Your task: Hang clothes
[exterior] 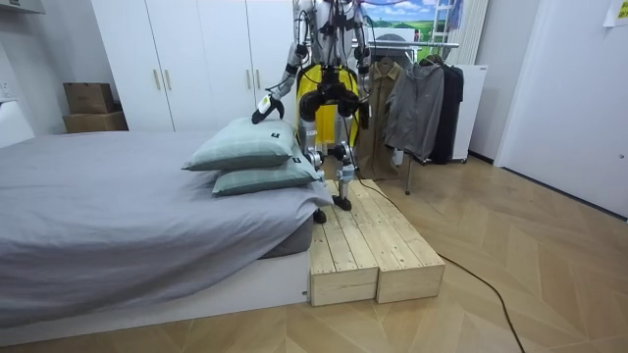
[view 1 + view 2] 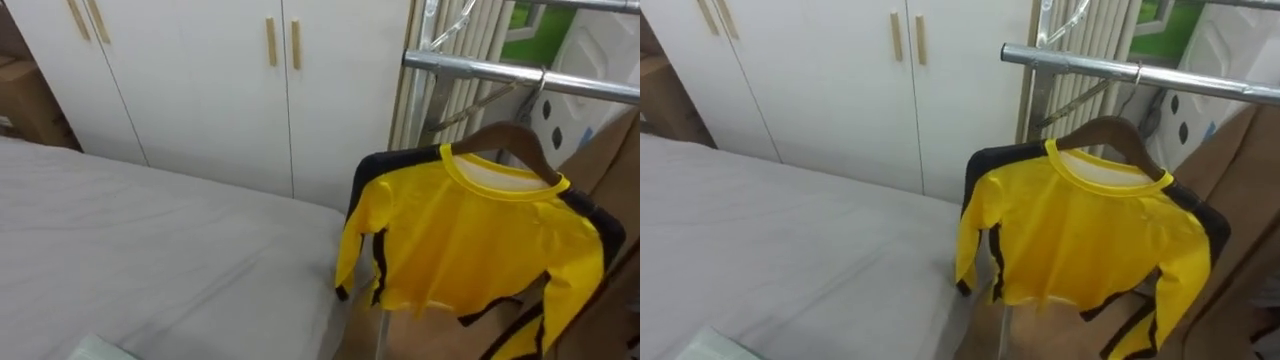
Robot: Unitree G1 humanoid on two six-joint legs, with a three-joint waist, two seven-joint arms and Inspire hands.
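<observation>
A yellow long-sleeved shirt (image 2: 470, 240) with black trim hangs on a wooden hanger (image 2: 510, 140). The hanger's hook sits over the metal rail (image 2: 480, 72) of a clothes rack, just right of the bed's corner. One sleeve droops over the left side. In the room view I stand on a wooden platform (image 1: 368, 245) between bed and rack, facing the wardrobe, with the shirt (image 1: 307, 93) before me. My left hand (image 1: 263, 110) is held out over the pillows. My right hand (image 1: 364, 115) is low at my side. Neither touches the shirt.
The grey bed (image 2: 150, 250) fills the left, with two green pillows (image 1: 250, 147) at its near corner. White wardrobe doors (image 2: 200, 80) stand behind and cardboard boxes (image 2: 25, 95) beside them. A brown garment (image 2: 610, 170) and other jackets (image 1: 422, 98) hang further along the rack.
</observation>
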